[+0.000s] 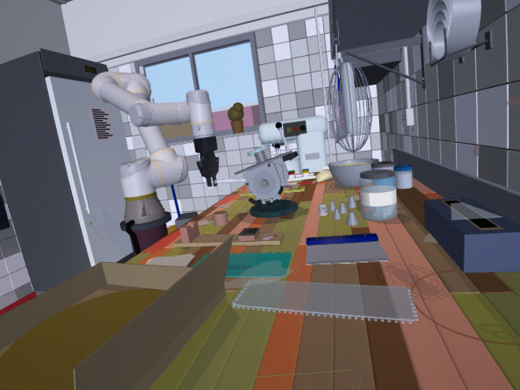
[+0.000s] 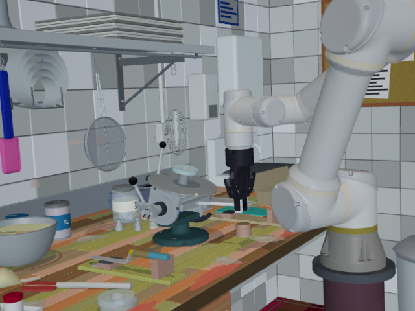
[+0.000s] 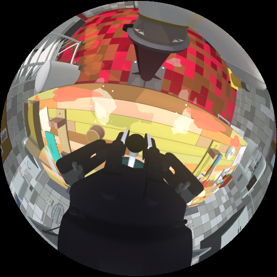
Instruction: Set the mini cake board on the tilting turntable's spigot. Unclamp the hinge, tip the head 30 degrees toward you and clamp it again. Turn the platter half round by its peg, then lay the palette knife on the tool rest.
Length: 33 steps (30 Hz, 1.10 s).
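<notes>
I hold the black ball knob (image 3: 136, 143) of the turntable's white tilt lever (image 2: 216, 203) in my closed gripper (image 2: 240, 208), which points straight down at the bench's front edge. The lever runs back to the grey tilting head (image 2: 164, 208) on its dark green base (image 2: 181, 236). The platter (image 2: 182, 184) is tipped toward my side. The pale mini cake board (image 2: 184, 169) sits on its spigot. Two more black-knobbed levers (image 2: 133, 181) stick up from the head. The palette knife (image 2: 147, 255), with an orange and blue handle, lies on a green board beside a brown block (image 2: 162, 265).
Behind the turntable stand a white stand mixer (image 1: 303, 145), a grey bowl (image 1: 352, 171) and jars (image 1: 378, 201). Small metal cones (image 1: 342, 210) stand near its base. A short brown cylinder (image 2: 243, 229) sits near the front edge. A cardboard box (image 1: 105, 319) fills the bench's near end.
</notes>
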Available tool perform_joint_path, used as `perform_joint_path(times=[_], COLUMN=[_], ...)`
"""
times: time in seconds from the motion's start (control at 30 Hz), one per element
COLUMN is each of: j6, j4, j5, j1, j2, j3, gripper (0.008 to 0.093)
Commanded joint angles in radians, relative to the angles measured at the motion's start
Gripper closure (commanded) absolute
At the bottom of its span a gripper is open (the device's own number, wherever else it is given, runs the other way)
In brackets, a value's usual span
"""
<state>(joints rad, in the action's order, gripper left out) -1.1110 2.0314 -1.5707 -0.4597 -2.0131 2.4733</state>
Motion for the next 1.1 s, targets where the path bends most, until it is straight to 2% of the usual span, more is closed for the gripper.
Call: perform_joint_path(times=[0.0, 1.07], j6=[0.0, -0.004], j4=[0.005, 0.172], j5=[0.0, 0.0], j1=[0.0, 0.004], j2=[0.002, 0.097], j3=[0.002, 0.075], gripper=[0.0934, 0.0934])
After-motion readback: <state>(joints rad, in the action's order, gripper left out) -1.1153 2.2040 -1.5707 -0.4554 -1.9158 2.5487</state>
